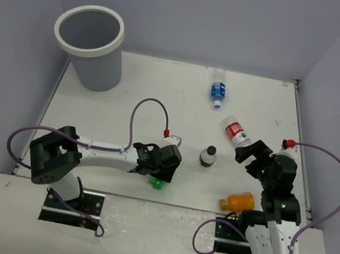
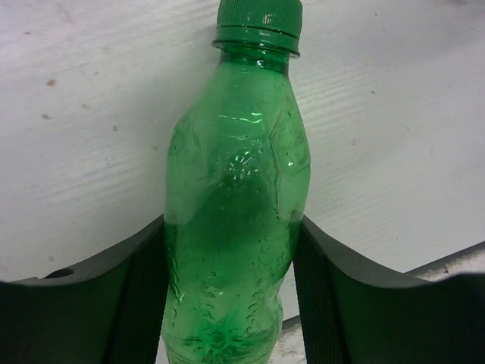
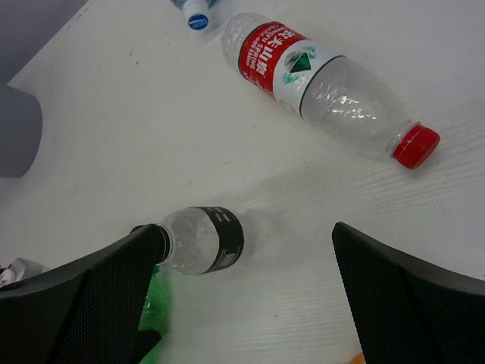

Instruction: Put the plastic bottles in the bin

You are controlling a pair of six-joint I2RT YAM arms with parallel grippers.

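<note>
White-grey plastic, the bin [image 1: 97,71] stands upright at the far left corner of the table [image 1: 131,87], well apart from every bottle you can see.

To the right of it and closer to you, your left gripper [image 2: 232,235] is low at the near edge of the table. Its jaws press on both sides of the green bottle [image 2: 235,174], so it grips the body, and the green cap points away from the wrist. The bottle is on the table surface.

Next comes the clear bottle [image 1: 208,156] with a black cap. It seems to stand upright near the middle, with nothing touching it.

Far behind it lies the blue-label bottle [image 1: 217,89]. The red-label bottle [image 1: 236,132] lies nearer, with its red cap toward the right arm.

Your right gripper [image 3: 248,231] hangs just beside this red-label bottle. Its jaws are wide apart and hold nothing.

The orange bottle [image 1: 239,202] lies on its side by the near edge, just beside the right arm.
</note>
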